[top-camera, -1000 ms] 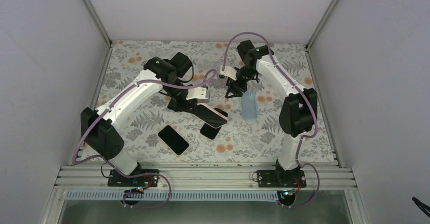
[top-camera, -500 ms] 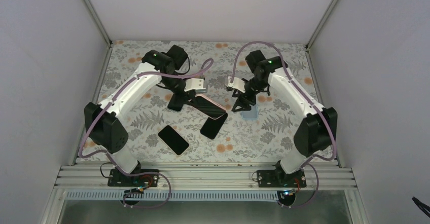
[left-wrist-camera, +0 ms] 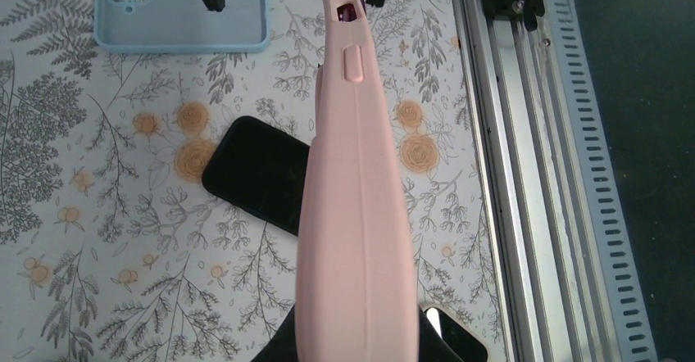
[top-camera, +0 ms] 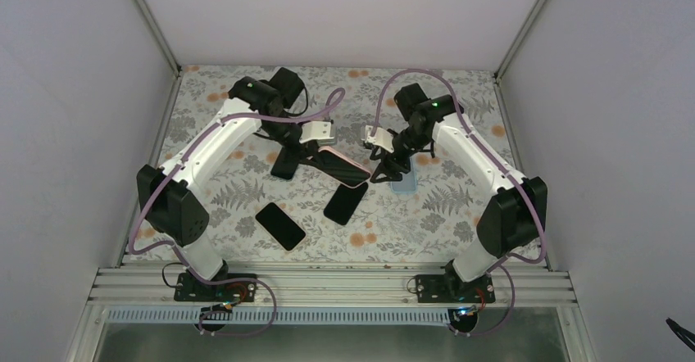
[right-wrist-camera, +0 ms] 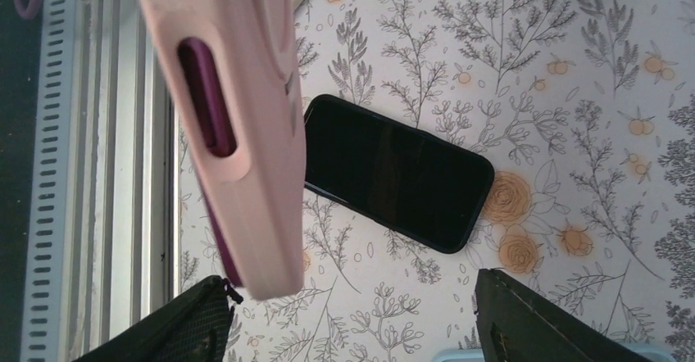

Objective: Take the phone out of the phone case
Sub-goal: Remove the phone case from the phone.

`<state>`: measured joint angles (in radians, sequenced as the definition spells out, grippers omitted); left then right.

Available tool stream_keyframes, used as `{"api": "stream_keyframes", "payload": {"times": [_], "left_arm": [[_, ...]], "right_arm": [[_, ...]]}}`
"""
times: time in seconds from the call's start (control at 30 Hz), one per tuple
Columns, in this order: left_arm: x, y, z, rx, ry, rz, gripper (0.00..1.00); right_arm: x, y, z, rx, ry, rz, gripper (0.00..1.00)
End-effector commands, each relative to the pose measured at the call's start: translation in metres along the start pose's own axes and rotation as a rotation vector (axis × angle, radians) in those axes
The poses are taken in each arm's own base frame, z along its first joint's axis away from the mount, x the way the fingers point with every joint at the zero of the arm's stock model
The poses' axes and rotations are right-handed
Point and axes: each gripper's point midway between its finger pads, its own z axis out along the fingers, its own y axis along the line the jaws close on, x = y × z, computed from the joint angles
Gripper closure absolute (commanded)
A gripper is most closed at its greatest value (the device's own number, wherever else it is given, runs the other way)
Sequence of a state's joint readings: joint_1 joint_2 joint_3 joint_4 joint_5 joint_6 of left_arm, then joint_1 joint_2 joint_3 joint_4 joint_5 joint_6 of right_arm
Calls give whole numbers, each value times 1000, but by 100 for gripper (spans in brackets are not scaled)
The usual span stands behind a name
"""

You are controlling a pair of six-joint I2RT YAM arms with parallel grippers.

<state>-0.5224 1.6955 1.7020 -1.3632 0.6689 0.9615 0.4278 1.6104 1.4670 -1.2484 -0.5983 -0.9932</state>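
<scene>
Task barely begun, judging by the scene. Raised off the floral table [top-camera: 459, 214] between the two arms: pink phone case [top-camera: 342, 165], gripped at one end by the left gripper [top-camera: 302, 156], jaws closed narrow on it, free end reaching toward the right arm. Seated inside and not yet freed: the phone [right-wrist-camera: 206, 104], seen only as a purple sliver through a cutout in the case's end in the right wrist view, and as a dark face in the overhead view. Just beside that free end, hanging above the table: right gripper [top-camera: 385, 169], fingers spread wide, holding nothing, not touching the case as far as can be told. Left to do, probably: closing on the free end or lip of the case, peeling the soft shell back off a corner, drawing the phone clear, setting both down. Lying flat on the table: an empty blue case [top-camera: 402, 183] under the right gripper, a black phone [top-camera: 345, 202] without a case below the raised one, a second black phone [top-camera: 279, 225] nearer the left arm's base, well apart from the rest. No brand, logo or label legible anywhere; case plain pink with moulded side buttons, both screens dark and blank.
</scene>
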Motion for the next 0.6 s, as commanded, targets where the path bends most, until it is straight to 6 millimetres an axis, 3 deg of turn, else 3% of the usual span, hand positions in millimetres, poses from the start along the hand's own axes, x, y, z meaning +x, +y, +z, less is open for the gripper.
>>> {"api": "stream_keyframes", "payload": {"times": [0.0, 0.57], "left_arm": [[-19, -4, -8, 21, -86, 46, 98], [-16, -8, -11, 8, -80, 53, 98]], "right_arm": [[-9, -6, 4, 14, -36, -2, 27], [-7, -22, 3, 40, -32, -1, 31]]}}
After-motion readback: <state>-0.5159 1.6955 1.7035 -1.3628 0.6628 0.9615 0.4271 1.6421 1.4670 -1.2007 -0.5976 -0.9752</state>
